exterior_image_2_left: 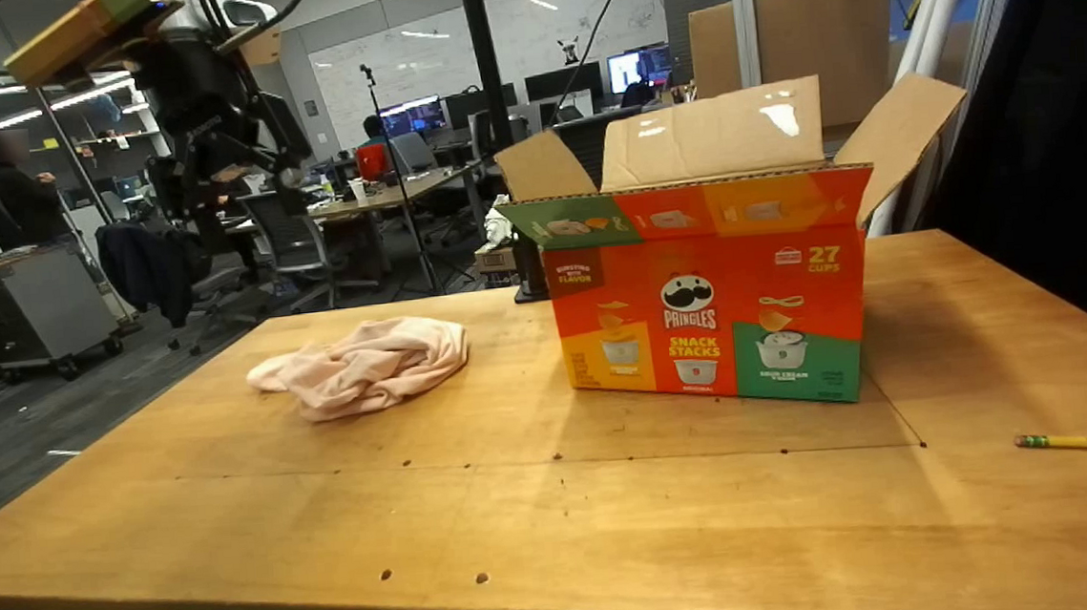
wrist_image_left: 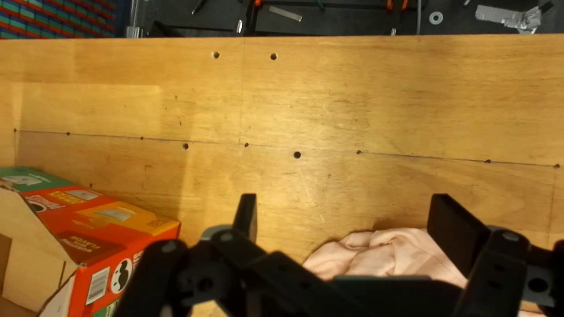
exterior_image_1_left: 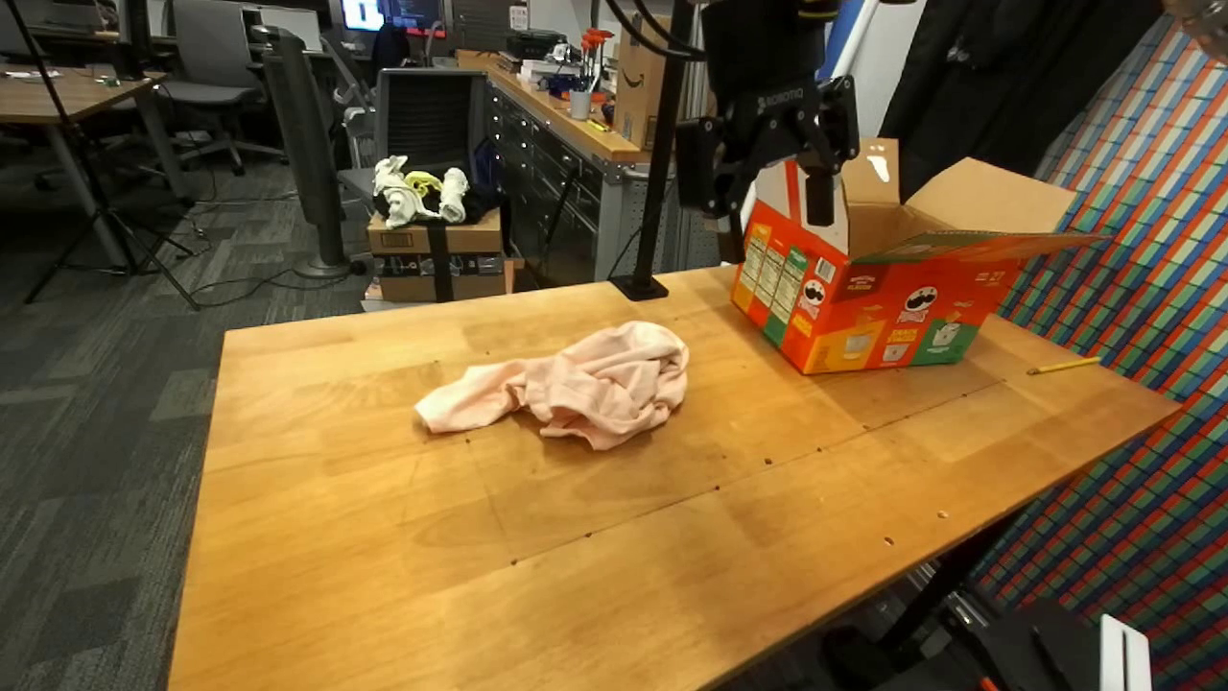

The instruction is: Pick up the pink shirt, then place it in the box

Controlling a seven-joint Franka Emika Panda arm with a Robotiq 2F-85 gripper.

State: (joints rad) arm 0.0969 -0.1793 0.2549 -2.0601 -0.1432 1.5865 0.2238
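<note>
1 pink shirt (exterior_image_1_left: 614, 386) lies crumpled on the worktop (exterior_image_1_left: 614, 605) below the jaws, which hang wide apart w/ nothing held. Left of them in wrist view, past a gap, 1 box (exterior_image_2_left: 710, 298), flaps spread, reads "Pringles," "Snack Stacks," "27 cups"; farther out, 1 pencil (exterior_image_1_left: 1064, 366) nr. the worktop edge.

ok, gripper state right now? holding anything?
Robotiq gripper: open, fingers apart, holding nothing; the pink shirt lies bunched on the wooden table.
</note>
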